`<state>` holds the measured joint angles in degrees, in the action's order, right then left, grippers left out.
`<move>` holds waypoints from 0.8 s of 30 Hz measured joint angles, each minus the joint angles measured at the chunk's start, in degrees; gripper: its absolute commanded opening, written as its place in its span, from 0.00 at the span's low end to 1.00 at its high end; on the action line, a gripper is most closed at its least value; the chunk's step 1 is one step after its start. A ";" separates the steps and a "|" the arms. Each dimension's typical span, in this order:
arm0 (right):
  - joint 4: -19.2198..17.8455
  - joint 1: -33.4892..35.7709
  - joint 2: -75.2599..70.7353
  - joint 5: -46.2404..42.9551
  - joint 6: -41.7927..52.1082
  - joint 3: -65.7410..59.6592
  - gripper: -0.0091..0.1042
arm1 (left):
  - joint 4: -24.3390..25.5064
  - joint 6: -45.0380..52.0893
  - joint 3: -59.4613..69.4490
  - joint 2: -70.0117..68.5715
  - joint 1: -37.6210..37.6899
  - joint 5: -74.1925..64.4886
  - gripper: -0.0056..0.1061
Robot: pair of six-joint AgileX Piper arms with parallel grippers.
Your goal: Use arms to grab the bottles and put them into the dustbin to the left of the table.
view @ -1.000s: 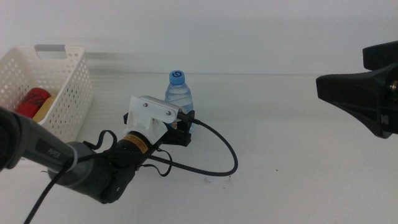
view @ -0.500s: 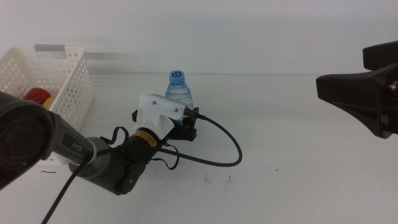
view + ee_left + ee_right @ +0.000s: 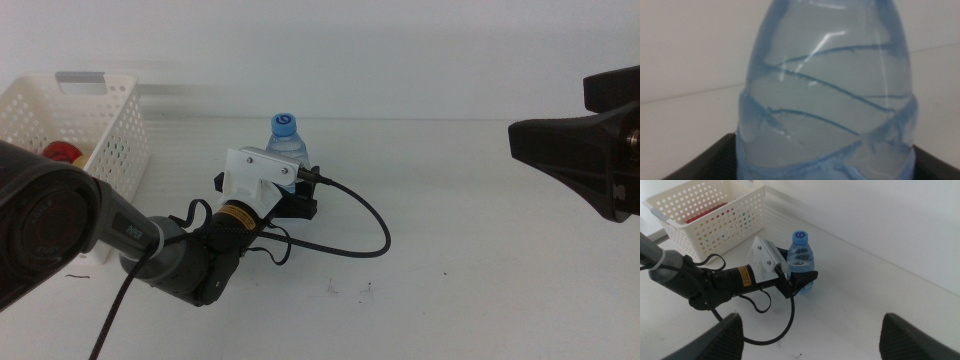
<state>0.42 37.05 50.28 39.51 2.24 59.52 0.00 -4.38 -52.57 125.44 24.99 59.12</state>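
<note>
1. White bench (image 3: 480, 240) against a pale wall.
2. Water bottle (image 3: 287, 145), blue-capped, upright near the bench centre.
3. Left gripper (image 3: 296, 200): jaws spread to either side of the bottle's lower body; contact cannot be told.
4. Dustbin (image 3: 112, 150) at far left, holding a red can (image 3: 62, 152).
5. Right gripper (image 3: 810, 330): wide open, empty, raised well apart from the bottle.

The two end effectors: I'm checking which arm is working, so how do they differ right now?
The left end effector is down at the water bottle, its jaws either side of the bottle's body; the right end effector hangs high above the table, away from any bottle. The left one's jaws sit close around the bottle; the right one's stand wide open and empty. Both are dark.
</note>
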 measured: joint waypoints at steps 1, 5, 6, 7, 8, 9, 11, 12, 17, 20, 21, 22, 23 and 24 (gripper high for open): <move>0.00 0.00 0.00 0.00 0.00 0.00 0.83 | 0.00 0.00 0.00 0.00 -0.03 0.00 0.83; 0.00 0.00 0.00 0.00 0.00 0.00 0.83 | 1.47 0.00 0.00 0.03 -0.40 0.36 0.66; 0.00 0.00 0.00 0.00 0.00 0.00 0.83 | 1.73 0.12 0.00 0.13 -0.40 0.49 0.60; 0.00 0.00 0.00 0.00 0.00 0.00 0.83 | 1.88 0.31 0.00 0.13 -0.40 0.61 0.55; 0.00 0.00 0.00 0.00 0.00 0.00 0.83 | 2.09 0.89 0.00 0.16 -0.40 0.76 0.49; 0.00 0.00 0.00 0.00 0.00 0.00 0.83 | 2.24 1.39 0.00 0.16 -0.40 0.76 0.45; 0.00 0.00 0.00 0.00 0.00 0.00 0.83 | 2.49 2.83 -0.03 0.16 -0.40 0.76 0.36; 0.00 0.00 0.00 0.00 0.00 0.00 0.83 | 2.59 3.12 -0.03 0.16 -0.40 0.76 0.34; 0.00 0.00 0.00 0.00 0.00 0.00 0.83 | 2.50 4.38 2.44 -2.62 -0.40 -1.06 0.30; 0.00 0.00 0.00 0.00 0.00 0.00 0.83 | 2.13 4.38 5.81 -6.18 -0.40 -2.30 0.30; 0.00 0.00 0.00 0.00 0.00 0.00 0.83 | 2.00 4.38 6.72 -7.29 -0.40 -2.41 0.30; 0.00 0.00 0.00 0.00 0.00 0.00 0.83 | 1.88 4.38 7.89 -8.79 -0.40 -2.55 0.30; 0.00 0.00 0.00 0.00 0.00 0.00 0.83 | 1.88 4.38 9.03 -10.35 -0.40 -2.67 0.30; 0.00 0.00 0.00 0.00 0.00 0.00 0.83 | 1.78 4.38 9.91 -11.69 -0.40 -2.98 0.30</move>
<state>0.42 37.05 50.28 39.51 2.24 59.52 1.78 0.00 -42.66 113.75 24.59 56.14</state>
